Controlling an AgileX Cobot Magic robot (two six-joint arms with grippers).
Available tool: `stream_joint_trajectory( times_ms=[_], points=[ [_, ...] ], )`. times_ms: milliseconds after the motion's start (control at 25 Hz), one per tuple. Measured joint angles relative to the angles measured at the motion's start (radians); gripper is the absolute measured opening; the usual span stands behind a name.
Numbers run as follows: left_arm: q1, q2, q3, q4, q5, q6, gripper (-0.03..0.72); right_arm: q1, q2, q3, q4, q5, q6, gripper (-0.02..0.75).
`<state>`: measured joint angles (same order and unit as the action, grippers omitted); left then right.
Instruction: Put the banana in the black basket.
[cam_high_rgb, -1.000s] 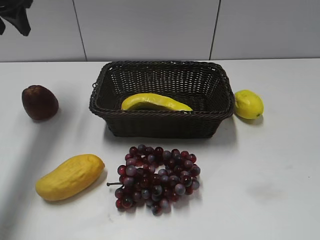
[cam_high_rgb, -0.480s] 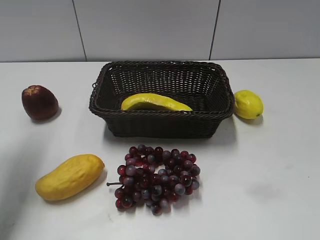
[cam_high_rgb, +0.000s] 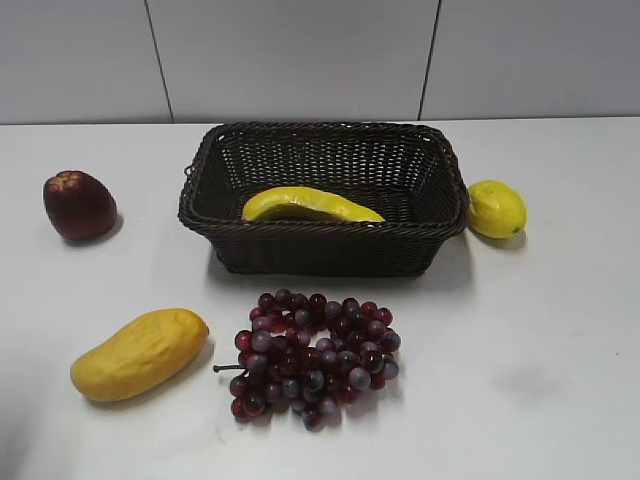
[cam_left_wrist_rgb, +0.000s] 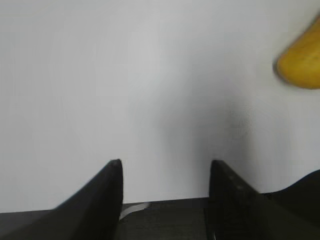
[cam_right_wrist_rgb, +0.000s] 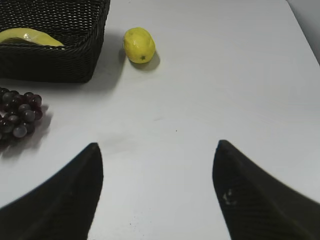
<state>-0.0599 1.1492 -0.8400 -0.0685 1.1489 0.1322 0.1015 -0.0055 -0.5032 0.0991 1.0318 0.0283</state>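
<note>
The banana (cam_high_rgb: 310, 205) lies inside the black basket (cam_high_rgb: 325, 250) at the middle back of the table, along the basket's front wall. It also shows in the right wrist view (cam_right_wrist_rgb: 30, 36), inside the basket (cam_right_wrist_rgb: 55, 60) at the top left. Neither gripper shows in the exterior view. My left gripper (cam_left_wrist_rgb: 165, 167) is open and empty over bare white table, far from the basket. My right gripper (cam_right_wrist_rgb: 157, 147) is open and empty over bare table, to the right of the basket.
A yellow-orange mango (cam_high_rgb: 140, 352) lies front left; its tip shows in the left wrist view (cam_left_wrist_rgb: 302, 62). Dark red grapes (cam_high_rgb: 312, 355) lie in front of the basket. A lemon (cam_high_rgb: 497, 208) sits right of the basket, a dark red fruit (cam_high_rgb: 78, 204) at left.
A dark arm part at the top left corner of the exterior view one second ago has left the frame. The banana, basket and other fruit have not moved.
</note>
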Motion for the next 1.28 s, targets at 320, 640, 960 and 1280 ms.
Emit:
stream_joint_trajectory(
  times_ms=[320,640,960,1280],
  points=[
    [0.0,-0.289,0.157,-0.01,-0.098,0.0,0.529,0.0,0.0,0.0,0.0,0.0,0.0,0.52],
    [0.0,-0.636,0.302,-0.053,-0.164,0.0,0.529,0.0,0.0,0.0,0.0,0.0,0.0,0.52],
    [0.0,-0.917,0.319,-0.063,-0.137,0.0,0.529,0.0,0.0,0.0,0.0,0.0,0.0,0.52],
    [0.0,-1.077,0.332,-0.076,-0.116,-0.002,0.529,0.0,0.0,0.0,0.0,0.0,0.0,0.52]
  ],
)
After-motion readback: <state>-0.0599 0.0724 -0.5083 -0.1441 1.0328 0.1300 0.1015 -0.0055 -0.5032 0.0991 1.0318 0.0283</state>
